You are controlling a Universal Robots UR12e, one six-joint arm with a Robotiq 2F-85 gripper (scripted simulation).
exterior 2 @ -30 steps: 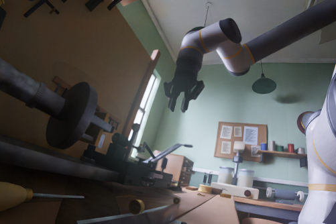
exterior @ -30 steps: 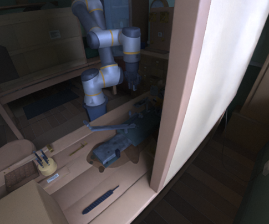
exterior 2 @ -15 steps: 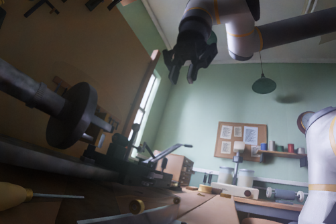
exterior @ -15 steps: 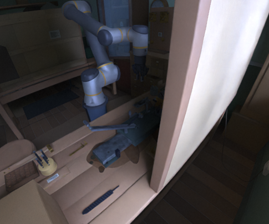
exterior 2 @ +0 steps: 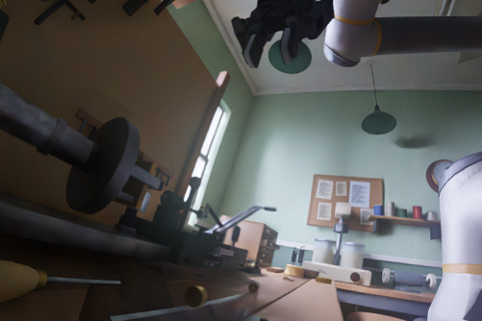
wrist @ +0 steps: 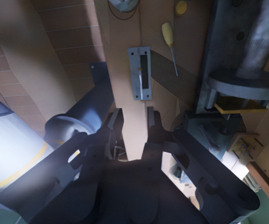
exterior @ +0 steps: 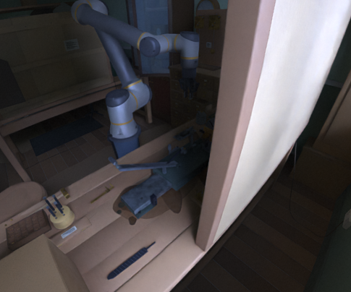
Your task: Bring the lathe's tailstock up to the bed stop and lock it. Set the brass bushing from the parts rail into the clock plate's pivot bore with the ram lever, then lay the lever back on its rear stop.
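The parts rail (wrist: 141, 72), a grey slotted plate on the bench, lies just left of the lathe bed (wrist: 220, 52), with a small brass bushing (wrist: 137, 69) on it. High above the rail my gripper (wrist: 131, 117) hangs part open and empty, fingers pointing down. The tailstock (exterior: 145, 193) sits at the near end of the lathe bed, and the long ram lever (exterior: 143, 166) reaches out to the left over the bench. The faceplate (exterior 2: 101, 163) holds the brass clock plate (wrist: 234, 106) toward the tailstock side. The bed stop is not clearly visible.
A tall wooden upright with a white panel (exterior: 262, 108) stands right beside the lathe, hiding its far half from the side camera. A yellow-handled screwdriver (wrist: 169, 41), a file (exterior: 130, 261) and a tool holder (exterior: 62, 215) lie on the bench. My arm's base (exterior: 123, 133) stands behind it.
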